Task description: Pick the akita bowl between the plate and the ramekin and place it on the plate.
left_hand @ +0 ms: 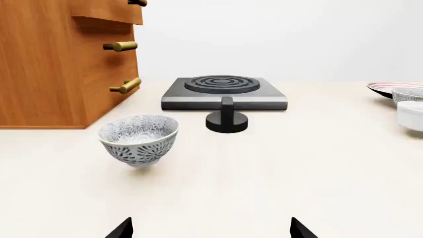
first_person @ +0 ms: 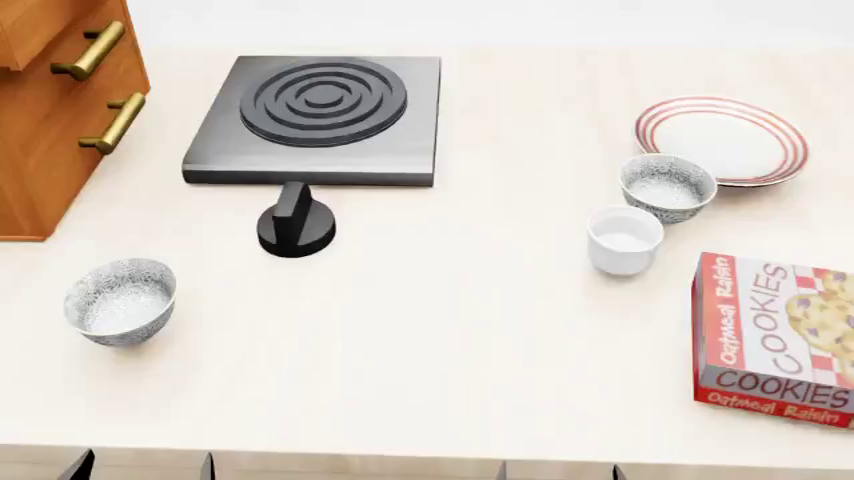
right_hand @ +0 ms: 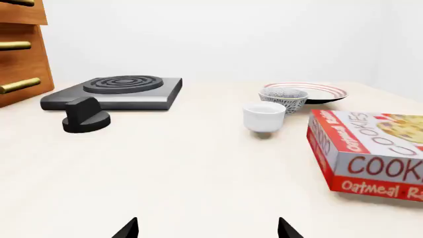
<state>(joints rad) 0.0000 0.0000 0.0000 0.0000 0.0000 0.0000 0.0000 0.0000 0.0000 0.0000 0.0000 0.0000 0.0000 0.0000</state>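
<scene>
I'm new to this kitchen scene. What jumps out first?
The red cookies box at the counter's right edge stands out most, with the black hotplate and its knob farther back. Two speckled bowls look alike: the akita bowl between red-ringed plate and ramekin, another alone at left.

A kitchen, rendered in simulation. A black single-ring hob [first_person: 318, 118] sits on a pale cream counter [first_person: 441, 320] with a black knob [first_person: 295, 222] in front of it. A wooden cabinet [first_person: 47, 110] with brass drawer handles stands beside it. Crockery and a red box of oatmeal raisin cookies [first_person: 778, 338] share the counter.
</scene>
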